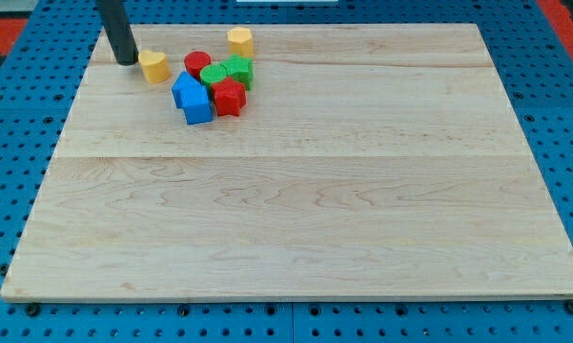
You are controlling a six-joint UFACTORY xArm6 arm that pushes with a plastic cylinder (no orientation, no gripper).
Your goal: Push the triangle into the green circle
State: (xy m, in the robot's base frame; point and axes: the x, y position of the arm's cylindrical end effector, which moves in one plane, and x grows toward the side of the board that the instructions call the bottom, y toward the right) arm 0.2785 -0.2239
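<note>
My tip (126, 62) rests on the board near the view's top left. It is just left of a yellow block (153, 66), close to or touching it. To the right is a tight cluster. It holds a red round block (197, 64), a green round block (214, 75), a green star-like block (239, 70), a red star-like block (229, 97) and two blue blocks. The upper blue block (183, 88) looks pointed like a triangle. The lower blue block (198, 107) looks like a cube. The upper blue block lies just left of and below the green round block.
A yellow hexagonal block stands apart near the top edge, above the cluster. The wooden board (296, 210) lies on a blue perforated surface (10, 143). The rod rises out of the view at the top left.
</note>
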